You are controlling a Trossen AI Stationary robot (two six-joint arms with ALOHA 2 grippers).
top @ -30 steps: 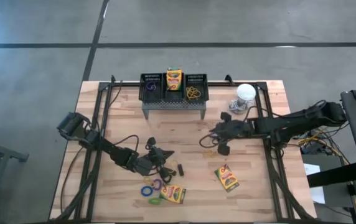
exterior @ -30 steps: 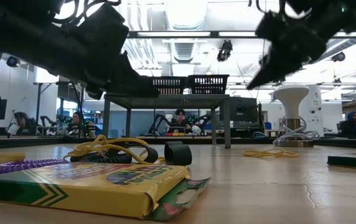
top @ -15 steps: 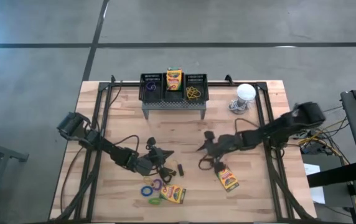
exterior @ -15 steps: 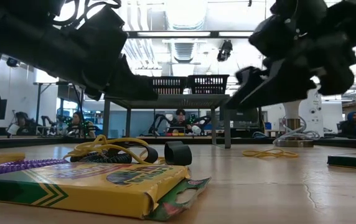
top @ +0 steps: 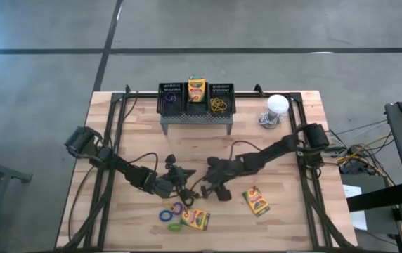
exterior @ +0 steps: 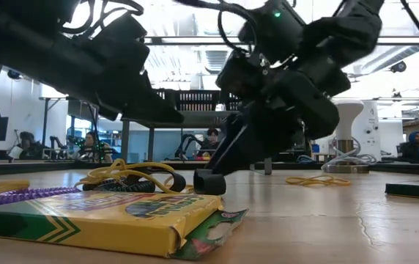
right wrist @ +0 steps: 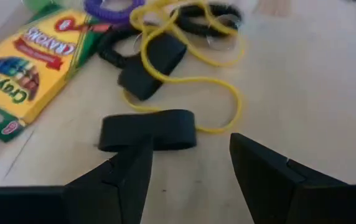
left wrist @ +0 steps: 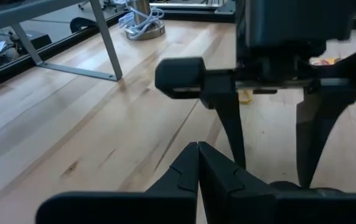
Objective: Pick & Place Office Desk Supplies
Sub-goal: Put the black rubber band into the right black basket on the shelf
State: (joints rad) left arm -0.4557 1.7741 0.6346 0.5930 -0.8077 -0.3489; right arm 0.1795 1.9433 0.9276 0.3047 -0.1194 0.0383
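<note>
My right gripper (top: pixel 214 188) is open and low over a flat black band loop (right wrist: pixel 147 129) lying on the table. One finger (right wrist: pixel 123 174) is close behind the band and the other (right wrist: pixel 265 177) is beside it. Past the band lie a yellow loop (right wrist: pixel 193 78), black loops (right wrist: pixel 154 59), a purple loop (right wrist: pixel 112 7) and a crayon box (right wrist: pixel 22 68). My left gripper (left wrist: pixel 198 163) is shut and hovers over the same pile (top: pixel 187 176). A second crayon box (top: pixel 256 202) lies flat to the right. Three black mesh bins (top: pixel 196 98) stand on the grey stand. My right gripper comes slanting down from the table's right side at the black band (exterior: pixel 209 180). One fingertip (exterior: pixel 220 150) ends right at the band's top. I cannot tell whether it touches it.
The middle bin holds a crayon box (top: pixel 196 90); the side bins hold a purple loop (top: pixel 171 99) and a yellow loop (top: pixel 218 105). A white round-topped object (top: pixel 277 105) stands far right. Blue (top: pixel 166 215) and green (top: pixel 175 226) loops lie near the near edge. The two grippers are close together.
My right arm has swept from the table's right-hand part toward the left and the near edge, coming down to the pile of loops beside my left gripper. It now stands over the black band.
</note>
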